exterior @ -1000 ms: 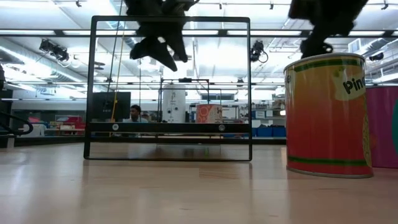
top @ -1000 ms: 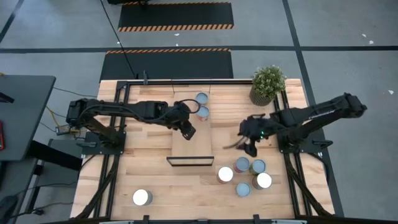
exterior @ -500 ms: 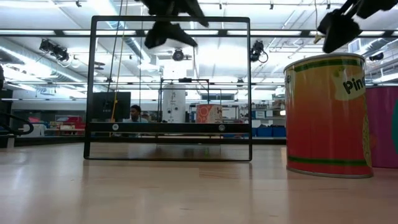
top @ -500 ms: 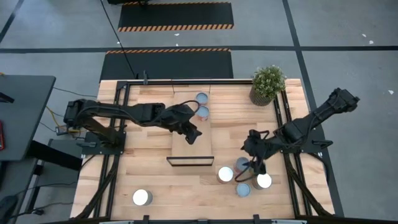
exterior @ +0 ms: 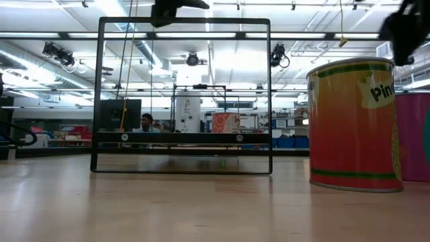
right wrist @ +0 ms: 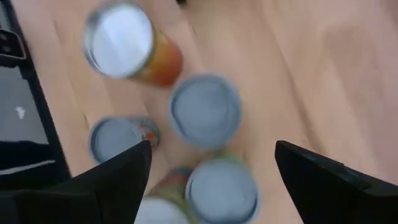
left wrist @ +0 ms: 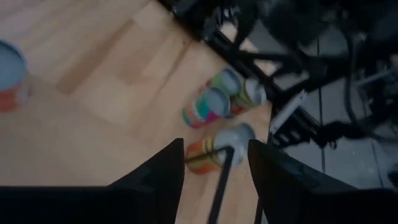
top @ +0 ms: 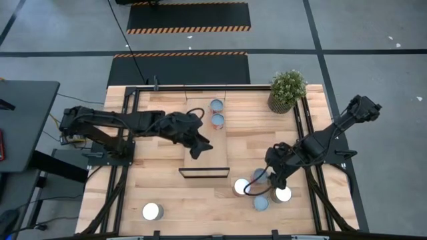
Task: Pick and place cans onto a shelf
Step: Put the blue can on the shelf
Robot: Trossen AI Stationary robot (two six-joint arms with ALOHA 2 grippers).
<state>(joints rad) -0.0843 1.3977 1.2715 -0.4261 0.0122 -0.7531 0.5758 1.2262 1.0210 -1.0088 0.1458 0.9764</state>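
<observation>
The light-wood shelf [top: 203,157] lies mid-table, its black wire frame [exterior: 185,94] in front of the low view. Two cans [top: 217,113] stand on its far end. Several cans [top: 261,202] stand clustered near the right front, and they also show in the right wrist view [right wrist: 205,112]. One white-topped can [top: 152,211] stands alone at the near left. My left gripper [top: 199,149] hangs open and empty above the shelf [left wrist: 214,167]. My right gripper [top: 274,176] hangs open and empty above the cluster [right wrist: 211,180].
A potted green plant [top: 287,90] stands at the far right corner. Black rails [top: 127,160] run along both table sides. In the low view an orange can [exterior: 353,124] and a magenta can [exterior: 413,134] stand close at the right.
My right gripper has moved from beside the shelf toward the table's near edge and now hangs over the can cluster. My left gripper has risen above the shelf and drifted slightly toward the near edge. No can has moved.
</observation>
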